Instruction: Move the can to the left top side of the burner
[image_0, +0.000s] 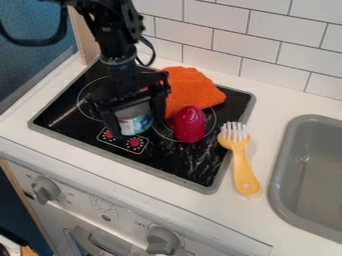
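The black gripper (137, 125) hangs over the front left part of the black cooktop (180, 162), with its fingers closed against both sides of the can (135, 124). The can is upright, with a pale and teal label, just behind the red control marks; the gripper covers its upper part. Whether its base touches the cooktop I cannot tell. The left burner ring (80, 99) lies behind and to the left of the can, partly hidden by the arm.
A dark pink object (190, 124) stands on the right burner ring, close to the gripper's right side. Behind it lies an orange cloth (189, 90). A yellow brush (242, 165) rests at the cooktop's right edge, beside the grey sink (284, 150). A tiled wall (274, 55) borders the back.
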